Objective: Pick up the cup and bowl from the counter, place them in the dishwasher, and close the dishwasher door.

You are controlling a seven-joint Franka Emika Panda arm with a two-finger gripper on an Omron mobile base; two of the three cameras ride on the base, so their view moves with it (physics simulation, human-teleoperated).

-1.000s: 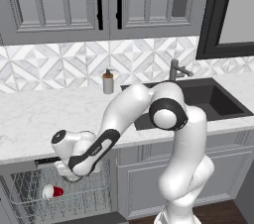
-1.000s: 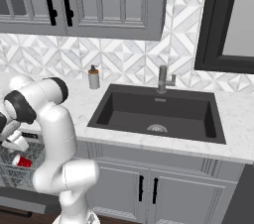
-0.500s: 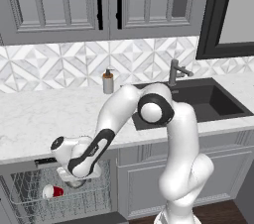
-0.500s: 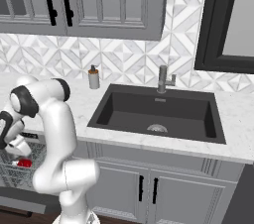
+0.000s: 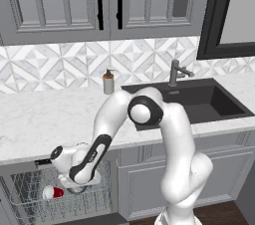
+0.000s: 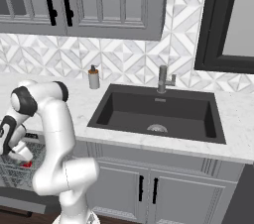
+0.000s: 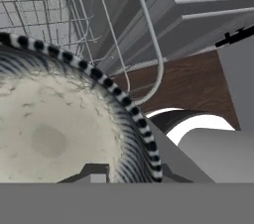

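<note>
Here the bowl sits right at the jaws in the hand view, its pale speckled inside and striped rim close to the camera; the jaws are clamped on its rim, one dark fingertip against the inside. It hangs low over the grey wire rack of the open dishwasher. The red cup lies on its side in that rack, just left of the hand. Above runs the white countertop with the black sink.

Bowl cut off by left edge; cup partly behind rack wires.
</note>
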